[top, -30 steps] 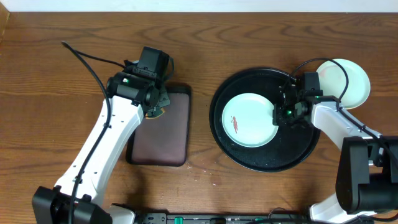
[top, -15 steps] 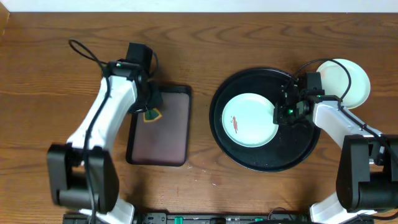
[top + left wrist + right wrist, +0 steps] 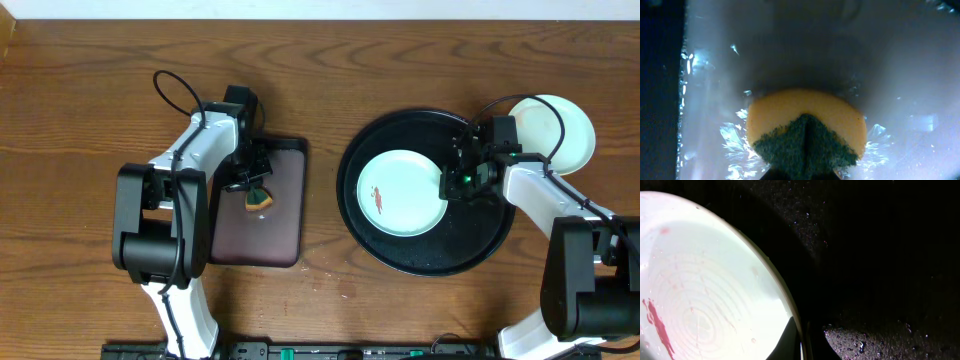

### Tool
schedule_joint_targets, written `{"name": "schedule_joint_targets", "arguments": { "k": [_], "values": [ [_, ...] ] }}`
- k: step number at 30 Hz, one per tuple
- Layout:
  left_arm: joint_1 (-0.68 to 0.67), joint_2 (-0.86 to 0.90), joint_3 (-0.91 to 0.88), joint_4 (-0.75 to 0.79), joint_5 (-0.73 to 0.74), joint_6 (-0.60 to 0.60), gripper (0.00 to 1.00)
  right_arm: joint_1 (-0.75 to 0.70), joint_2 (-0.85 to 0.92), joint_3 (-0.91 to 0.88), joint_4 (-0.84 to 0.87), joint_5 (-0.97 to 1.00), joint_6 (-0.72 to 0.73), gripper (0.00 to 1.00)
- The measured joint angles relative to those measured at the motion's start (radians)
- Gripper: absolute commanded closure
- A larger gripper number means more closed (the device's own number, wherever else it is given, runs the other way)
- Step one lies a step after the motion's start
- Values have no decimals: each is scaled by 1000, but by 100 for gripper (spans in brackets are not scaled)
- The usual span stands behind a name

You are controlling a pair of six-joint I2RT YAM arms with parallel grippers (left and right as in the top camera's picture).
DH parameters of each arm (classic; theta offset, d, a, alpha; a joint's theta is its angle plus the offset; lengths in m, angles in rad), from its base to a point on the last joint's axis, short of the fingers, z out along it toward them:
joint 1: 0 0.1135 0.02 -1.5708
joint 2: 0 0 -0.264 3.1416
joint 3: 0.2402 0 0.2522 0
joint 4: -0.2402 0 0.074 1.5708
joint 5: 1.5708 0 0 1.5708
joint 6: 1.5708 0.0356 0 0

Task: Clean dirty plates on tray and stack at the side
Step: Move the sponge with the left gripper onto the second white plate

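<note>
A pale mint plate (image 3: 400, 193) with a red-brown smear lies on the round black tray (image 3: 425, 255). My right gripper (image 3: 447, 184) is shut on the plate's right rim, one finger over it and one under. In the right wrist view the plate (image 3: 705, 290) fills the left, the gripper (image 3: 802, 342) clamps its edge, and the wet tray (image 3: 880, 255) lies behind. Two more plates (image 3: 555, 130) sit stacked on the table beside the tray's far right. My left gripper (image 3: 250, 185) is shut on a yellow and green sponge (image 3: 259, 198), which also shows in the left wrist view (image 3: 805, 120).
A dark rectangular tray (image 3: 265, 235) with rounded corners lies left of centre, under the sponge; its wet surface (image 3: 900, 75) shows in the left wrist view. Both arms' black cables loop over the table.
My left arm has come down, and the sponge has moved right and toward the front over the rectangular tray. The right gripper and the plate have not moved.
</note>
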Motion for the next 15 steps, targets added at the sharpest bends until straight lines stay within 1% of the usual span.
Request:
{"name": "schedule_joint_targets", "arguments": {
  "k": [11, 13, 15],
  "values": [
    [0, -2, 2, -5, 3, 10, 93, 0, 0, 0, -2, 0, 0, 99],
    [0, -21, 3, -14, 3, 10, 93, 0, 0, 0, -2, 0, 0, 99],
    [0, -93, 2, -16, 3, 10, 93, 0, 0, 1, -3, 0, 0, 99]
  ]
}}
